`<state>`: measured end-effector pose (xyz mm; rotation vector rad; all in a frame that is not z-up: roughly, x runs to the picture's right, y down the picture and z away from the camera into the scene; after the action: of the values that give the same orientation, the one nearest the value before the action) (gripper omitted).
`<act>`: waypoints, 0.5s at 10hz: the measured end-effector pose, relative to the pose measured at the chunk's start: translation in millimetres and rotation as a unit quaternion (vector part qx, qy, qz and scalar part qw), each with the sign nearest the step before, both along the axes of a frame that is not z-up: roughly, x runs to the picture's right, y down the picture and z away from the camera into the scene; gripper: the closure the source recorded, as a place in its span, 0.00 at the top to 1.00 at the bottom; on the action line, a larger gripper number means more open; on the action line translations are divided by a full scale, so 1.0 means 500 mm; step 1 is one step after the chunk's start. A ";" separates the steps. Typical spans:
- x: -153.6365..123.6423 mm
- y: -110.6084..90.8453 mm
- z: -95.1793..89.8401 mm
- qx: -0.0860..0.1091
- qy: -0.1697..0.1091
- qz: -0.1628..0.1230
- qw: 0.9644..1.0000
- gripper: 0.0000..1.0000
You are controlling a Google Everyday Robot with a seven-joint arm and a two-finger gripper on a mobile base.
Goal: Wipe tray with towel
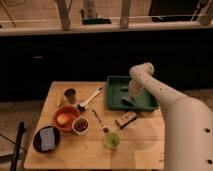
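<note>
Right of centre in the frame, my gripper (128,98) is down inside the green tray (116,88), over the lower middle of its floor, with my white arm (155,90) bending in from the lower right corner. The gripper is shut; whether it is pinching something thin, I cannot tell. A small dark shape (126,102) sits on the tray floor right at its tip, and I cannot say if that is the towel.

The tray rests on the upper right part of the wooden table (142,145). Just below it lies a brown bar (126,120), and lower down stands a green cup (111,141). Left of the tray a white-handled brush (90,99) lies at a slant, near a small dark cup (70,94). Further toward the lower left are an orange bowl (65,117), a white cup with dark contents (81,125) touching it, and a dark plate (37,145) carrying a blue-grey sponge (47,138).
</note>
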<state>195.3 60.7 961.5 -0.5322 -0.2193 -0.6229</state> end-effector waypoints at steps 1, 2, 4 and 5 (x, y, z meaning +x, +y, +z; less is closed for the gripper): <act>-0.008 0.011 -0.004 -0.004 -0.009 -0.013 1.000 0.00; -0.018 0.027 -0.013 -0.010 -0.018 -0.023 1.000 0.00; -0.018 0.052 -0.037 -0.016 -0.026 -0.034 0.999 0.00; 0.008 0.058 -0.046 -0.016 -0.020 -0.034 0.999 0.00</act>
<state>199.1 89.7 938.6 -0.5600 -0.2507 -0.6983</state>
